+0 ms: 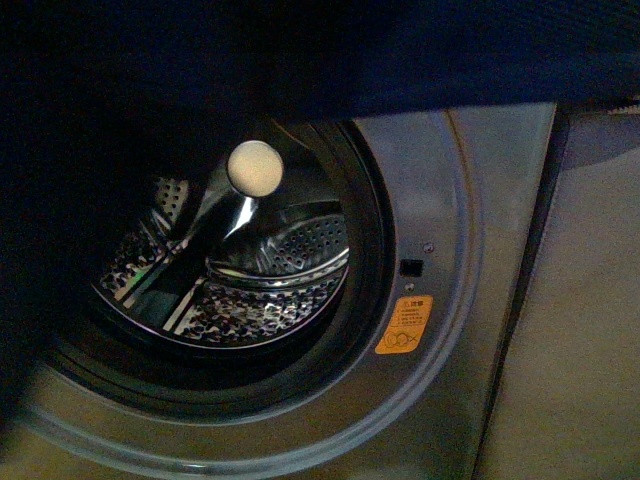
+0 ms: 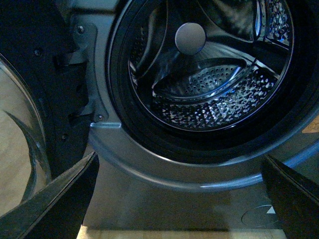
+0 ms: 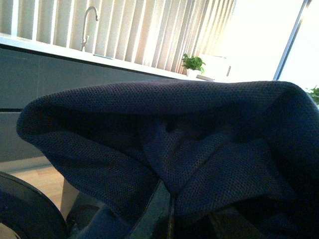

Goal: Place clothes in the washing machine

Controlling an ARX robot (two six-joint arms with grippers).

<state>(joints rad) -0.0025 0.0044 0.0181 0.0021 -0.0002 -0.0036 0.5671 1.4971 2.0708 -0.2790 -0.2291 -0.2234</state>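
The washing machine (image 1: pixel 450 200) is dark grey, its round porthole open on the perforated steel drum (image 1: pixel 260 270). An orange sticker (image 1: pixel 404 325) sits right of the opening. The clothes (image 1: pixel 300 50), dark navy fabric, hang across the top and left of the front view, just above the porthole. In the right wrist view the knit clothes (image 3: pixel 164 139) fill the picture and my right gripper (image 3: pixel 167 219) is shut on them, fingers mostly hidden by fabric. My left gripper (image 2: pixel 182 199) is open and empty, low in front of the machine's front (image 2: pixel 164 199) below the drum (image 2: pixel 209 94).
The open glass door (image 2: pixel 25 149) and its hinge (image 2: pixel 82 84) stand at the porthole's left side. A plain grey-brown panel (image 1: pixel 580 320) stands right of the machine. A pale wooden floor (image 2: pixel 174 234) lies below. A counter with a tap (image 3: pixel 89 20) and a plant (image 3: pixel 193 63) shows behind the clothes.
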